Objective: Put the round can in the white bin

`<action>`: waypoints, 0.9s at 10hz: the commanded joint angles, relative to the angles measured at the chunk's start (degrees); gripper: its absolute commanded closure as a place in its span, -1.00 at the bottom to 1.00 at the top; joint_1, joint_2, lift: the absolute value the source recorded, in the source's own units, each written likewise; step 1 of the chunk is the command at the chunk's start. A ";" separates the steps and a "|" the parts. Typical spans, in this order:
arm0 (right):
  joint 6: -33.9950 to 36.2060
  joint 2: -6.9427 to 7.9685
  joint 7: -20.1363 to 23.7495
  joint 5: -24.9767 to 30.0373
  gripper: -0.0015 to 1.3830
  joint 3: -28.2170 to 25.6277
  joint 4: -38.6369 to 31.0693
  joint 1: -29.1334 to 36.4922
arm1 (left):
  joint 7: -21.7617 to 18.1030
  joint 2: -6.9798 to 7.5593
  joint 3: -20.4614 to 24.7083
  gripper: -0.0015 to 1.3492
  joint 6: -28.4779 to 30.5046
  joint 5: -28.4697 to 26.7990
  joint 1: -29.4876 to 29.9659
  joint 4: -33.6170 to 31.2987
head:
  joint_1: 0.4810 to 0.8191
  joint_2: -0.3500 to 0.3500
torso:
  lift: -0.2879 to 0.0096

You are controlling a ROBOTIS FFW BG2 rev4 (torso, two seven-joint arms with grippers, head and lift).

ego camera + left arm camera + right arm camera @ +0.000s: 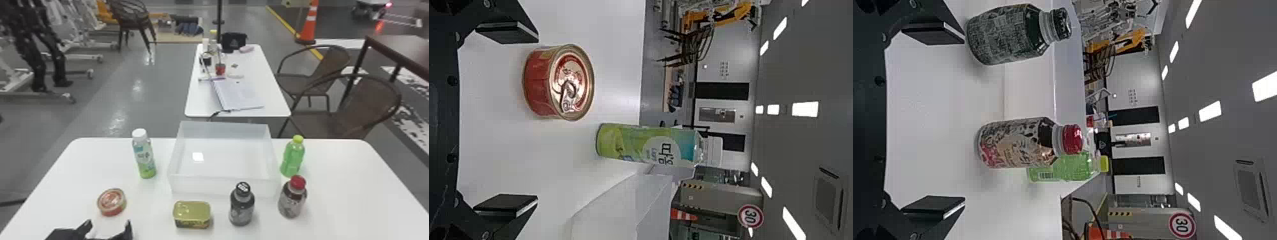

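The round can (111, 202), red with a metal lid, stands on the table at the left in the head view. Just in front of it is my left gripper (108, 227), open with nothing between its fingers. In the left wrist view the can (559, 82) sits a little beyond the fingertips of my left gripper (506, 119), nearer one finger. The white bin (223, 185), translucent, rests at the table's back middle. My right gripper (933, 120) is open in the right wrist view, with a dark bottle and a red-capped bottle beyond it.
A white-capped bottle (144, 154) stands between can and bin, towards the back. A gold rectangular tin (192, 214) and a dark bottle (242, 204) are in front of the bin. To its right stand a red-capped bottle (292, 198) and a green bottle (292, 157).
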 commanded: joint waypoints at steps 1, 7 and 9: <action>0.00 0.06 0.00 -0.08 -0.78 0.00 0.10 -0.19 | 0.00 -0.15 0.25 -0.76 0.36 -0.63 -1.60 1.46 | -0.60 0.00 | 0.26; 0.00 0.06 0.09 -0.26 -0.78 0.00 0.19 -0.89 | 0.17 0.35 0.33 -0.75 0.18 -3.18 -8.19 8.31 | -0.60 0.00 | 0.26; 0.00 0.06 0.09 -0.26 -0.78 0.00 0.28 -1.42 | 0.17 0.70 1.12 -0.75 0.53 -4.41 -10.12 9.72 | -0.60 0.00 | 0.26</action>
